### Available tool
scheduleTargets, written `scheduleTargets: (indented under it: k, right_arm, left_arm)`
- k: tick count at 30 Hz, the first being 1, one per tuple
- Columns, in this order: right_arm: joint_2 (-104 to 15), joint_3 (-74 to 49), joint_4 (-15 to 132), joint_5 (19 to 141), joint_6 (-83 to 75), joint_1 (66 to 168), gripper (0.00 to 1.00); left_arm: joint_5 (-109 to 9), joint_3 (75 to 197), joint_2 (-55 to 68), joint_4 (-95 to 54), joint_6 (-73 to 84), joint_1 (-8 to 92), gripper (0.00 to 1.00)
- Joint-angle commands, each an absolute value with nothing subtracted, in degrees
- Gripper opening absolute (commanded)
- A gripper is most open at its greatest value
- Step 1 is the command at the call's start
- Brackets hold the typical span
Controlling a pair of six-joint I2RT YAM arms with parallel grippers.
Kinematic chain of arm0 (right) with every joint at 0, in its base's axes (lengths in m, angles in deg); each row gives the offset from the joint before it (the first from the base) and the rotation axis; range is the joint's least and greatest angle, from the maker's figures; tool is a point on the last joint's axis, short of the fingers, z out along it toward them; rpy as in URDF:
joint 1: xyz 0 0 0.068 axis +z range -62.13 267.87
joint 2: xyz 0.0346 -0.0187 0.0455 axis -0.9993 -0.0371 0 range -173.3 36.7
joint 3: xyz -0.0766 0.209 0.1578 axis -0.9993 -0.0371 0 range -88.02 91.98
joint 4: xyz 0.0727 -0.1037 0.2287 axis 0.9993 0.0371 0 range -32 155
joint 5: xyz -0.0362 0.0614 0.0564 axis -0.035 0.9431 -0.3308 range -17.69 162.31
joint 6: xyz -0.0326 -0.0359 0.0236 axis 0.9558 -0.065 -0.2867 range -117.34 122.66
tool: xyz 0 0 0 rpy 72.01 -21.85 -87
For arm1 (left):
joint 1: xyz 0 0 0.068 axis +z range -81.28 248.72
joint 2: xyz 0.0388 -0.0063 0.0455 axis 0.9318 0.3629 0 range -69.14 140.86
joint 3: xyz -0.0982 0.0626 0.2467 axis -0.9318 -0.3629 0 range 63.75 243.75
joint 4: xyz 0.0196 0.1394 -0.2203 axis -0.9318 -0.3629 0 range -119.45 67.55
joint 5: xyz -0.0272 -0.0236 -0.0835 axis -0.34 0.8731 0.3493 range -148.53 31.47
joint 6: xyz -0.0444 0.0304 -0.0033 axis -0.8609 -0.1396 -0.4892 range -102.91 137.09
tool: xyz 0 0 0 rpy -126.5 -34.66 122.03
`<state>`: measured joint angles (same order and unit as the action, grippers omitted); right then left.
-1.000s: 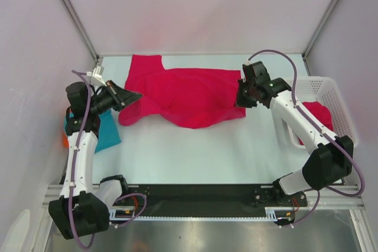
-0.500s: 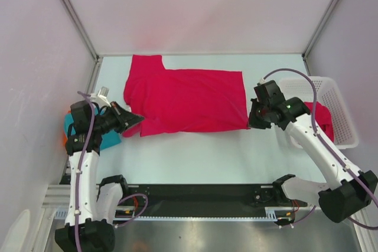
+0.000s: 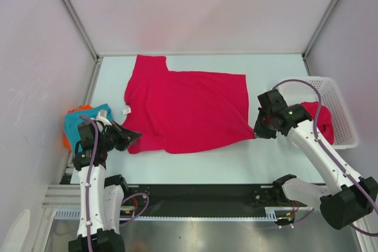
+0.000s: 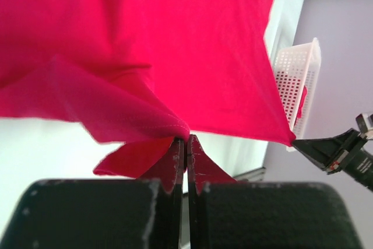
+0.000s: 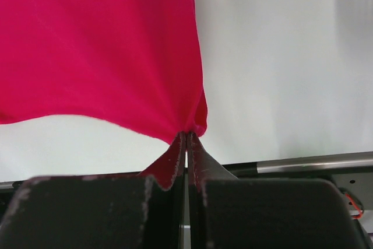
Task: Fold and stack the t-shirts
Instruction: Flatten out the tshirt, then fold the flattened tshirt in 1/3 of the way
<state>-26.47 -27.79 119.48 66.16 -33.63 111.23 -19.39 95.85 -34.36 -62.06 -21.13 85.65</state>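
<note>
A crimson t-shirt (image 3: 183, 104) lies spread over the middle of the white table, with a small white label near its left side. My left gripper (image 3: 134, 138) is shut on its near left corner (image 4: 175, 132). My right gripper (image 3: 258, 133) is shut on its near right corner (image 5: 195, 126). The cloth is pulled taut between the two. A teal t-shirt (image 3: 82, 121) lies folded at the left edge, on top of something orange. A second crimson t-shirt (image 3: 319, 117) sits in the white mesh basket (image 3: 331, 95) on the right.
The basket (image 4: 294, 83) stands against the right wall, close to my right arm. Metal frame posts rise at the back corners. The black rail with the arm bases runs along the near edge.
Both grippers have pulled the crimson t-shirt toward the near edge and stretched it flat. The bunched cloth now lies spread out, and the teal t-shirt is less covered by my left arm.
</note>
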Motion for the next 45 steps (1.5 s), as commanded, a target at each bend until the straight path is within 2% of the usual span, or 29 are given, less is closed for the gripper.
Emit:
scheduleTargets:
  k: [1,7,12,21,31,45]
  right_arm:
    - [-23.9,-29.6,117.5,69.5,-35.1,108.6,0.0]
    - [-22.0,-30.4,115.3,70.7,-32.9,100.8,0.0]
    - [-24.1,-30.0,110.3,73.6,-31.4,94.9,0.0]
    - [-27.5,-33.3,104.0,73.5,-31.6,86.5,0.0]
    - [-28.7,-34.5,100.1,74.9,-30.6,86.1,0.0]
    - [-51.5,-20.0,93.9,74.0,-29.9,89.2,0.0]
  left_arm:
    - [-16.9,92.5,-36.0,-57.9,-26.6,86.4,0.0]
    - [-17.6,94.1,-33.8,-54.6,-27.3,86.8,0.0]
    - [-17.3,97.2,-26.4,-50.0,-24.9,87.9,0.0]
    - [-11.8,103.4,-13.4,-47.4,-19.2,99.0,0.0]
    - [-10.4,101.7,-10.3,-43.1,-19.6,101.2,0.0]
    - [-8.3,109.6,5.9,-36.7,-22.5,100.7,0.0]
